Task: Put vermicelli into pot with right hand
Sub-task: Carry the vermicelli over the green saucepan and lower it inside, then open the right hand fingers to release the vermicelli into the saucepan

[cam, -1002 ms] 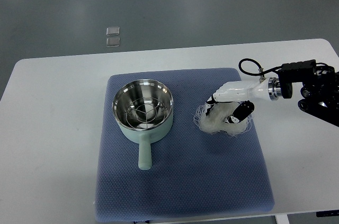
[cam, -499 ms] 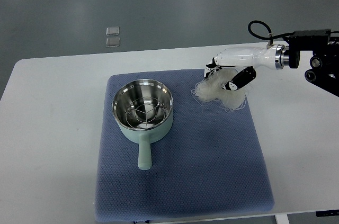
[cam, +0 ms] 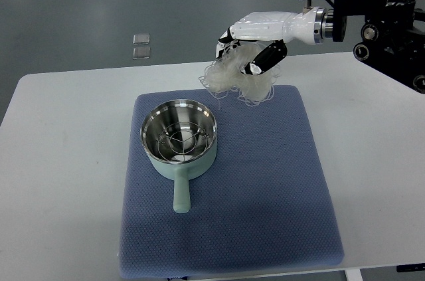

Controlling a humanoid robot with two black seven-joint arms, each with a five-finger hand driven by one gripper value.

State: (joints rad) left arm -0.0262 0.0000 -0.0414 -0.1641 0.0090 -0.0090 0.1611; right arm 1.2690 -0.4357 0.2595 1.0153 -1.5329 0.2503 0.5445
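I am in the carrying step: my right hand [cam: 255,45] sits in the upper middle of the frame, raised above the far edge of the blue mat [cam: 265,214], with its arm reaching in from the upper right. My fingers [cam: 229,35] are curled down around the vermicelli [cam: 229,75], and the dark-padded thumb presses in from the near side, so the bundle is clasped between them. The vermicelli is a pale, tangled nest that hangs below and a little to the left of my palm; loose loops trail from the lower edge, and the bundle looks clear of the mat, though from this steep view I cannot be sure how high it is. The pot [cam: 179,140], steel inside with a pale green body and handle, stands on the left half of the mat, below and to the left of the bundle, its handle pointing toward the bottom of the frame. The nearest trailing strands appear just above the pot's far rim in the picture, but the bulk of the nest is not yet over the opening. As I judge it, the next move calls for carrying the hand further down and left until the whole nest is centred over the bowl, then lowering and loosening the grip; the dangling loops could catch on the rim or drape outside
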